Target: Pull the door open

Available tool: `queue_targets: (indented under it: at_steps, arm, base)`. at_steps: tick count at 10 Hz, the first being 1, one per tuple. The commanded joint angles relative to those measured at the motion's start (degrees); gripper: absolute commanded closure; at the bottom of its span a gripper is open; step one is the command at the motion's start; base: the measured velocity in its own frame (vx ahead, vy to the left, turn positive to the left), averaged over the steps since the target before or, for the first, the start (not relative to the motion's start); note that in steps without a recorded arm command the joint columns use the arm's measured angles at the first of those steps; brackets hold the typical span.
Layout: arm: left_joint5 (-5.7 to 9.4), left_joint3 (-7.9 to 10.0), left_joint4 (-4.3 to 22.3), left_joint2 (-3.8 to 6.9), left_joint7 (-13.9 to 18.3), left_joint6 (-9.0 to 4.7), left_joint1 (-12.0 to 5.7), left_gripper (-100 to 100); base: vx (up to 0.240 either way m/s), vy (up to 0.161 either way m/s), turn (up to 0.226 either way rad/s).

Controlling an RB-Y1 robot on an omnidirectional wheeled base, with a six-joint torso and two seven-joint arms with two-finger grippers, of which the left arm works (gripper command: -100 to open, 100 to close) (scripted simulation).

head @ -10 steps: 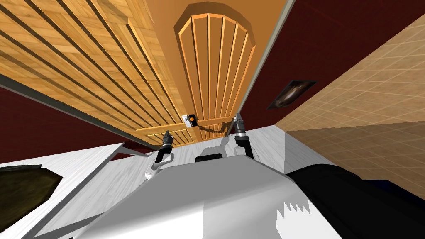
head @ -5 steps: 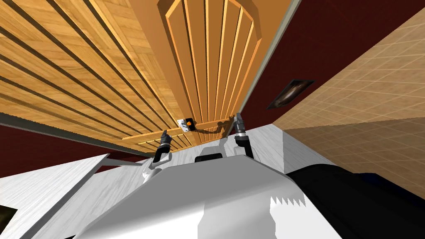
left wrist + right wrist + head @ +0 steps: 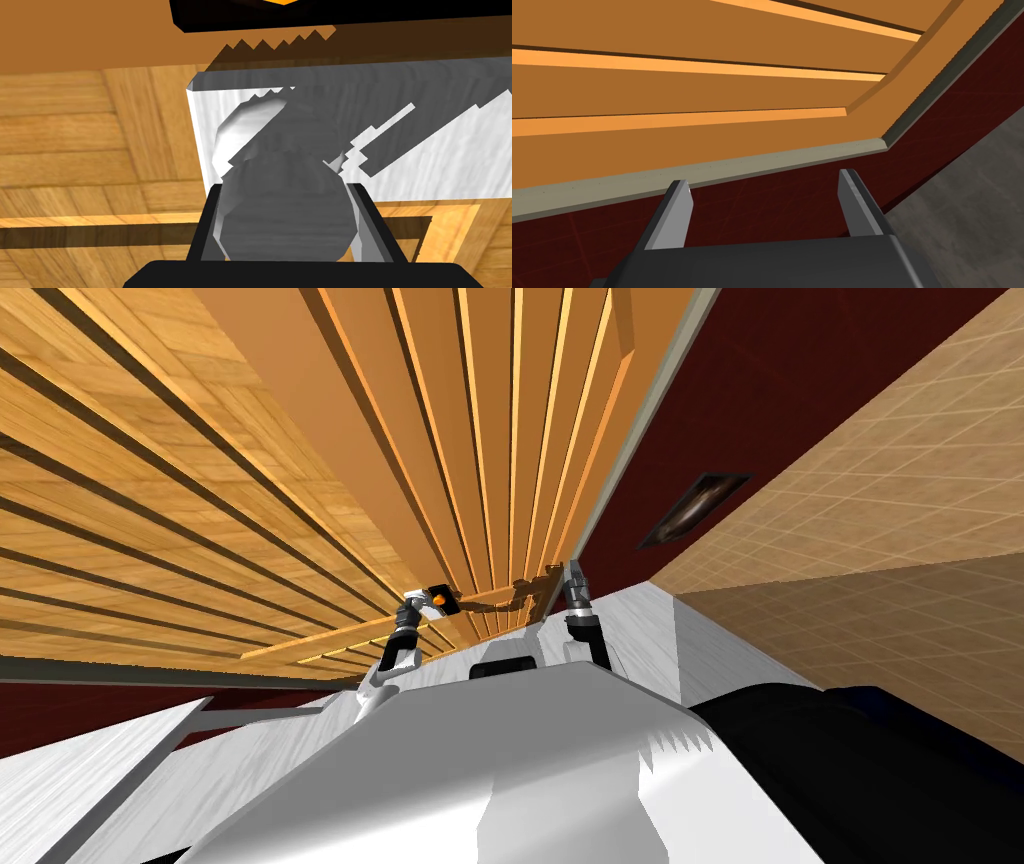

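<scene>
Straight ahead, close up against the panelled orange door (image 3: 480, 438). Low on its left side, clamped onto the grey round knob (image 3: 280, 220) with the left gripper (image 3: 286, 192), fingers (image 3: 367, 220) pressing its sides, white backplate (image 3: 425, 150) just behind. Knob dead ahead of that gripper, its axis in line with the fingers, so likely a straight pull back. Right gripper (image 3: 763, 180) spread wide, empty, near the grey door frame (image 3: 712, 168).
</scene>
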Motion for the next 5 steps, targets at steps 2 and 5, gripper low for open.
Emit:
queue_targets:
  at_steps: [2, 5]
  arm:
    - [0.01, 0.04, 0.1, 0.04, 0.0, -0.01, 0.07, 100]
    - [0.01, 0.04, 0.1, 0.04, 0.0, -0.01, 0.07, 100]
  base:
    - [-0.031, 0.014, -0.015]
    - [-0.010, 0.001, -0.001]
